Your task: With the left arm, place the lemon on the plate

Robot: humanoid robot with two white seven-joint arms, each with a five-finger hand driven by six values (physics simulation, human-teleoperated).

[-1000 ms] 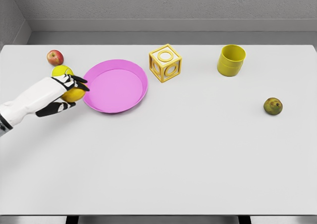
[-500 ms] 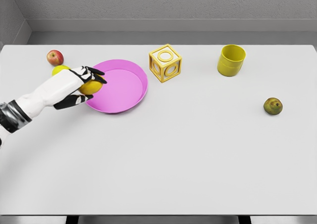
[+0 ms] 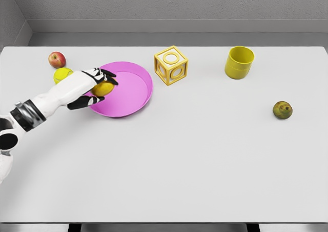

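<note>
left arm: extended from lower left toward the plate (image 3: 134, 96) | left robot hand (image 3: 95, 85): fingers curled around the lemon (image 3: 103, 88) | lemon: held over the plate's left rim | table (image 3: 205, 160): plate resting on it

One pink plate (image 3: 134, 91), one yellow cup (image 3: 239, 62) and one yellow cube (image 3: 171, 65) stand here. Four round items: one lemon (image 3: 103, 88), one red apple (image 3: 57, 59), one yellow-green ball (image 3: 62, 75), one brownish fruit (image 3: 282, 110)

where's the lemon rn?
Head view, left side: the lemon is in the left hand, over the left edge of the pink plate, right of the tennis ball.
</note>
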